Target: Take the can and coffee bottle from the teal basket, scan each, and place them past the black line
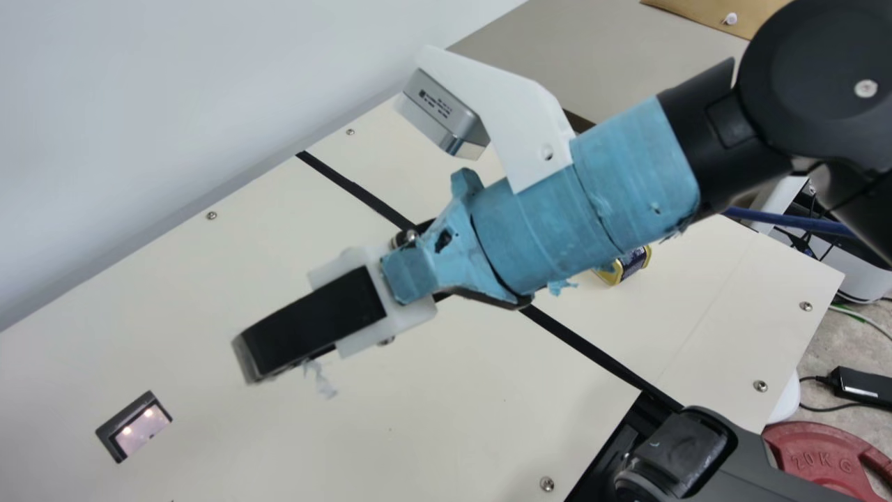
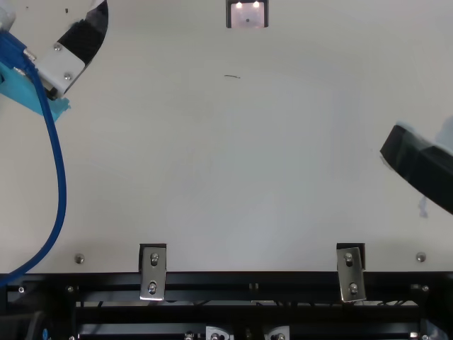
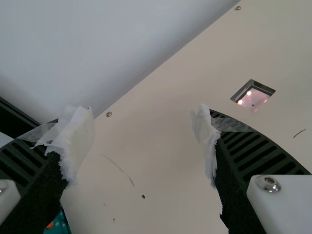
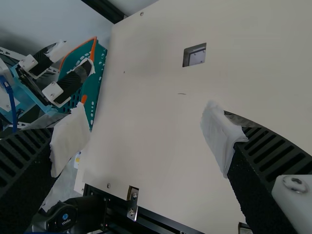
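Beyond the black line (image 1: 578,345), a yellow-edged can with a dark label (image 1: 635,262) is partly hidden behind my right arm. My right gripper (image 1: 249,362) hangs over the table on the line's other side; its fingers stand apart in the right wrist view (image 4: 146,134), with nothing between them. At the top view's upper left is my left gripper (image 2: 101,8), open and empty in the left wrist view (image 3: 144,139). The right wrist view shows it over the teal basket (image 4: 99,73) with its orange edge; a bit of the basket (image 3: 59,224) appears beside a left finger.
The scanner window (image 2: 248,15) is set into the table (image 2: 233,156), its lights glowing. A wall (image 1: 139,104) runs along the table's far edge. Black rails (image 2: 248,282) with metal brackets line the near edge.
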